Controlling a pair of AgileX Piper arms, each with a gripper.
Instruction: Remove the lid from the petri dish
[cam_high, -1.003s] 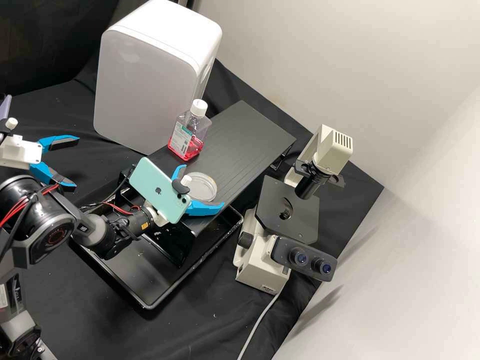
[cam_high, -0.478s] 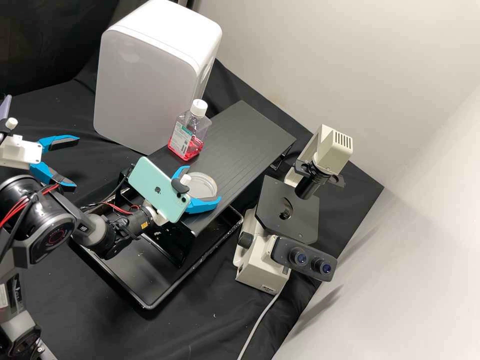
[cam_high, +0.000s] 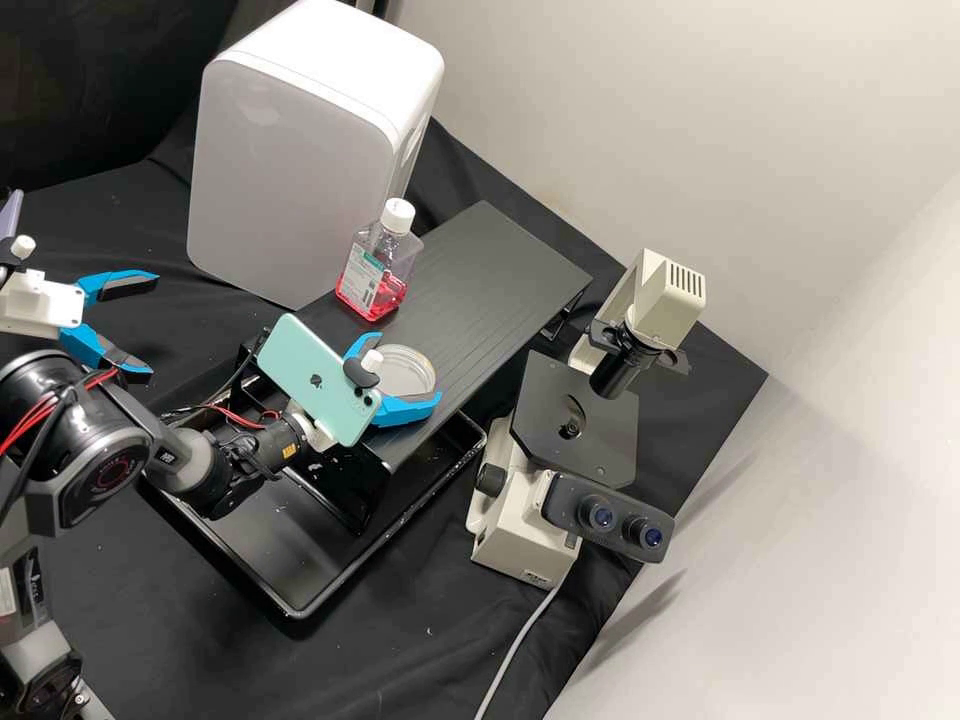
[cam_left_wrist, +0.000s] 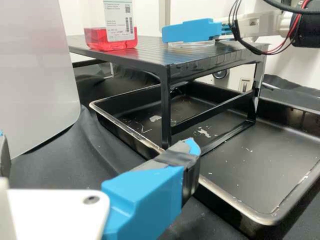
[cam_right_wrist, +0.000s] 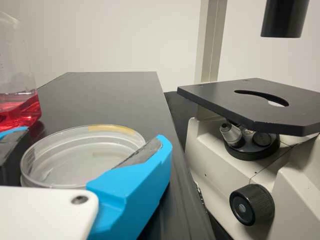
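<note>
- White box (cam_high: 300, 140): stood behind the shelf.
- Shelf (cam_high: 490, 270): set over a black tray (cam_high: 285, 545).
- Left gripper (cam_high: 152, 325): held wide open, empty, near the tray.
- Right gripper (cam_high: 402, 372): closed on the dish's rim.
- Dish (cam_right_wrist: 80, 155): lidded, placed on the shelf.

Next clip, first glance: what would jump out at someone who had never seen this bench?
The bright blue and white right end effector stands out first, set around the clear petri dish on the black raised platform at the centre of the bench. Farther back on that platform stands a flask of red liquid. A white microscope sits just right of the platform in the high view.
</note>
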